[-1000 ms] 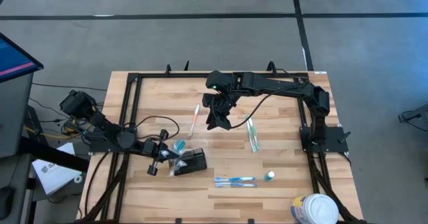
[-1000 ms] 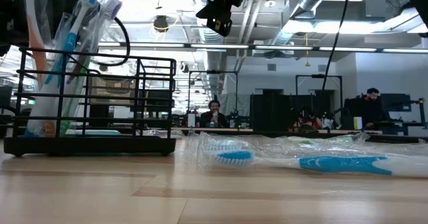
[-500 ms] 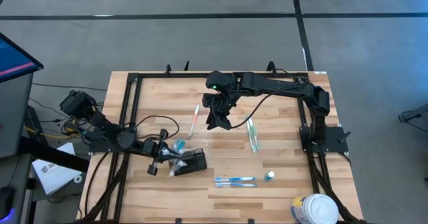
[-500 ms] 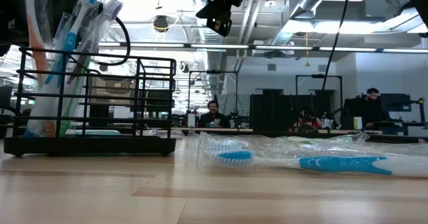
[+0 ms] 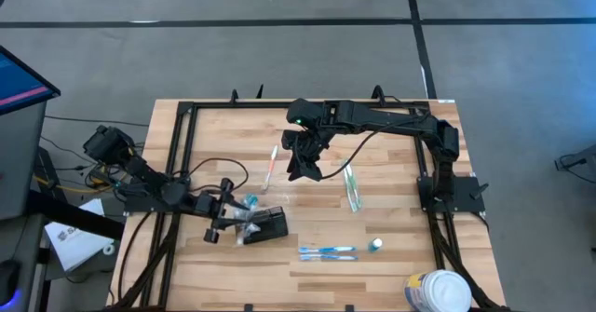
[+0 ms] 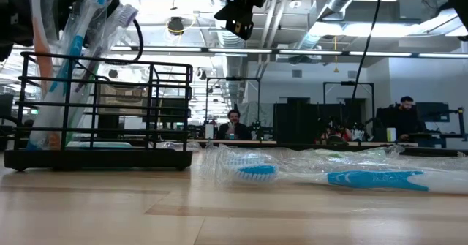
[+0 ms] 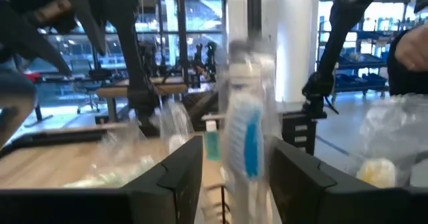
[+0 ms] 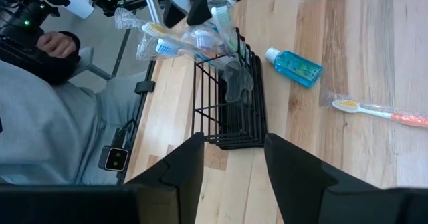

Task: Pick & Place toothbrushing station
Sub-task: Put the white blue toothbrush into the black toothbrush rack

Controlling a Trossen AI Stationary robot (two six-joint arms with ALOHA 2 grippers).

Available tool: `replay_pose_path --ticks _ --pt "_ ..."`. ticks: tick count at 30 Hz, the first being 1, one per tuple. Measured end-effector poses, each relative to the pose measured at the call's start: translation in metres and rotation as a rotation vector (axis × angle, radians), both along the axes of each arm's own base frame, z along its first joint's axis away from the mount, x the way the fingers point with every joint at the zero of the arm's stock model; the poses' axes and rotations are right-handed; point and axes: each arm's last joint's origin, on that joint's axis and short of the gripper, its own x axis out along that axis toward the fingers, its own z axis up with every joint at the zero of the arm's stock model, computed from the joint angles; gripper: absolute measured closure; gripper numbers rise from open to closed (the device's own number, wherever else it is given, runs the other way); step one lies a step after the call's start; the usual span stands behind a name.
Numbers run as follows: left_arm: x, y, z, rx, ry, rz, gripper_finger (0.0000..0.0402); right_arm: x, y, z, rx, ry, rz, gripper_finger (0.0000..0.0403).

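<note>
Left gripper [image 5: 233, 217], at the near-left of the wooden table [image 5: 391, 200], has its 2 dark fingers parted around the tops of plastic-wrapped toothbrushes [image 6: 88, 25], close on either side; whether they touch the wrap cannot be told. Those brushes stand tilted in the left end of the toothbrushing station [image 5: 265, 225], a black wire rack with thin bars and a flat base, box-shaped and open-topped. Its long axis runs left to right along the table, with the gripper at its left end. Just right of the rack and nearer, 2 blue-handled toothbrushes in crinkly clear wrap [image 5: 327, 251] lie flat, with a small blue bottle [image 5: 375, 245] beside them. Farther back, a pink-handled brush [image 5: 271, 168] and a wrapped green one [image 5: 352, 189] lie on the pale wood grain. Right gripper [image 5: 303, 170] hangs above the table's middle with fingers apart, holding nothing. A white round tub [image 5: 436, 291] sits at the near-right corner.
</note>
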Motion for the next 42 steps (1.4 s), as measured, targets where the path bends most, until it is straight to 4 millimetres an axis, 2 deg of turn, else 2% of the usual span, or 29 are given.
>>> replay_pose_path --ticks 11,22,25,31,42 --pt "-0.003 0.002 0.011 -0.007 -0.071 0.017 0.0281 0.000 0.000 0.000 0.000 0.000 0.000 0.0252" --pt "-0.004 0.003 0.012 -0.011 -0.067 0.036 0.0363 -0.001 0.000 -0.001 0.002 0.014 0.001 0.0250" --pt "-0.004 0.003 0.012 -0.010 -0.067 0.032 0.0364 -0.001 0.000 -0.001 0.001 0.014 0.001 0.0249" --pt "-0.006 -0.001 0.012 -0.008 -0.065 0.011 0.0338 -0.002 0.000 -0.001 0.001 0.018 0.002 0.0250" --pt "-0.006 -0.003 0.005 0.026 0.003 -0.001 0.0384 -0.001 0.005 -0.001 -0.005 0.015 0.021 0.0249"
